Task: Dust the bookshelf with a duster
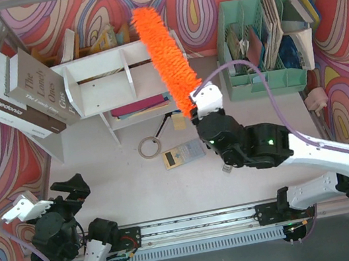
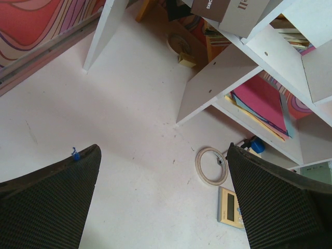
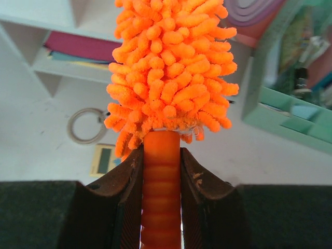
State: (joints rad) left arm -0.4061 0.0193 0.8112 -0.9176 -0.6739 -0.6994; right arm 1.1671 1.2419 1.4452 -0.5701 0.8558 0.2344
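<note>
I have the right gripper (image 3: 161,155) clamped on the handle of the duster (image 1: 162,59) so its fluffy head reaches over the bookshelf (image 1: 96,83), while the left gripper (image 2: 163,150) sits apart, empty, out of the way.

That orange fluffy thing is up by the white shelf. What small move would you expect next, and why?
Probably a slow sweep leftward along the bookshelf. The right gripper is shut on the duster by its handle, and the fluffy head lies across only the shelf's right end, leaving the left part uncovered.
</note>
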